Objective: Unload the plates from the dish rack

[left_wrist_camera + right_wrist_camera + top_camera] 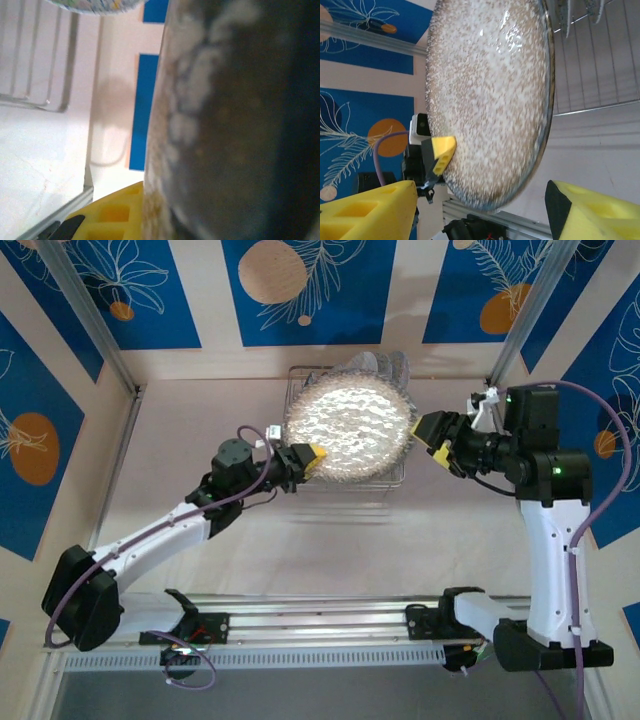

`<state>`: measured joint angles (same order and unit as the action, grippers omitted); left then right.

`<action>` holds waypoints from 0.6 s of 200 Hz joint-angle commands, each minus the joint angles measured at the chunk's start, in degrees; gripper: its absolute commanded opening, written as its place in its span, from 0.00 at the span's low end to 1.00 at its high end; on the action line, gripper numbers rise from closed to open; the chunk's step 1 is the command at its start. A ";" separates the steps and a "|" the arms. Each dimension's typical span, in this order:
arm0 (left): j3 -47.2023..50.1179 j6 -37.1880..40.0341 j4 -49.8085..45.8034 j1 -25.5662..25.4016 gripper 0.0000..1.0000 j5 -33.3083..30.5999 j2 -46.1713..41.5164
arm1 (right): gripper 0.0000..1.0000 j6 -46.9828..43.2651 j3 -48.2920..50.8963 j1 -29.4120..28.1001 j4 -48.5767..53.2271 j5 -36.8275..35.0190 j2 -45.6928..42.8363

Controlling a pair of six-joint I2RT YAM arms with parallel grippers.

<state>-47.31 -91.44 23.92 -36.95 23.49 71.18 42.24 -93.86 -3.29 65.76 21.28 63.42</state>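
A large speckled grey plate (348, 432) hangs over the front of the wire dish rack (396, 477). My left gripper (303, 462) is shut on its left rim. In the left wrist view the plate (240, 125) looms dark and close beside one yellow finger (115, 210). My right gripper (432, 436) stands open just off the plate's right rim, not touching it. From the right wrist, its yellow fingers (375, 207) sit wide apart below the plate (490, 90). More plates stand in the back right of the rack.
The rack's wire slots (600, 60) lie behind the held plate. A squiggle-patterned plate edge (90, 4) shows at the top of the left wrist view. Bare table (330, 550) lies in front of the rack, ending at the metal rail (320, 625).
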 commanded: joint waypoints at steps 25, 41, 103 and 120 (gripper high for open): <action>-1.29 1.69 8.12 6.96 0.00 0.38 -10.86 | 0.70 1.16 -3.29 -6.78 -2.28 -4.06 2.58; -1.25 1.61 6.13 10.26 0.00 1.43 -13.11 | 0.70 1.29 -3.74 -8.77 -3.02 -4.49 3.52; 1.12 0.87 2.39 21.80 0.00 2.69 -19.10 | 0.70 1.18 -2.18 -18.77 -13.10 -7.64 2.60; 2.04 0.69 1.58 25.13 0.00 2.62 -20.49 | 0.69 0.48 0.58 -22.03 -20.02 -9.74 -0.01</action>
<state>-43.92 -91.48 13.72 -15.59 24.25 55.37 43.20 -95.64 -21.93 55.90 14.31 67.20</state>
